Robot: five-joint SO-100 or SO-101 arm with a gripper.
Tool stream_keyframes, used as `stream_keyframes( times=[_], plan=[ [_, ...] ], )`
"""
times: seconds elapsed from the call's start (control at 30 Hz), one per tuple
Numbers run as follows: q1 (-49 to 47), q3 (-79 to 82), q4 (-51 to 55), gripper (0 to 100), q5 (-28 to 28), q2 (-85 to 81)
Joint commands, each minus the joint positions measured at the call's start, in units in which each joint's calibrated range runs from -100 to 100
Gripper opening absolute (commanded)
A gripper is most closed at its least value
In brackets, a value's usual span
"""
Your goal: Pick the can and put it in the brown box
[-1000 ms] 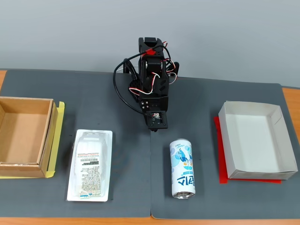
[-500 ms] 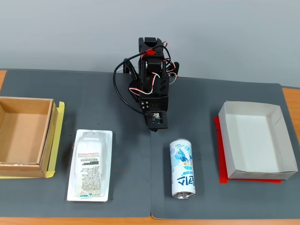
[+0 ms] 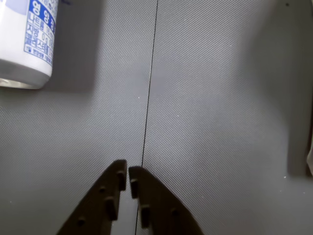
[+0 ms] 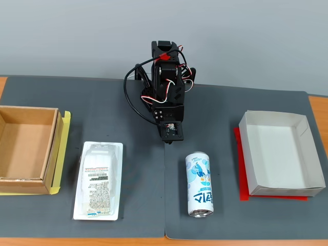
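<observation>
The can lies on its side on the dark mat, right of centre, with its silver end toward the front edge. In the wrist view it shows at the top left corner. The brown box sits open and empty at the left edge on a yellow sheet. My gripper hangs low over the mat at the back centre, behind and left of the can and apart from it. In the wrist view the gripper is shut and holds nothing.
A flat white plastic-wrapped package with a barcode label lies between the brown box and the can. A white paper box stands at the right on a red sheet. A seam runs down the mat's middle.
</observation>
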Motion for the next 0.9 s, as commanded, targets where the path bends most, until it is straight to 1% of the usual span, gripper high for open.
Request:
stream_keyframes(
  times=[0.0, 0.87],
  plan=[
    [0.00, -2.89, -0.59, 1, -0.05, -0.42],
    [-0.81, -3.07, -0.59, 1, 0.06, -0.25]
  ],
)
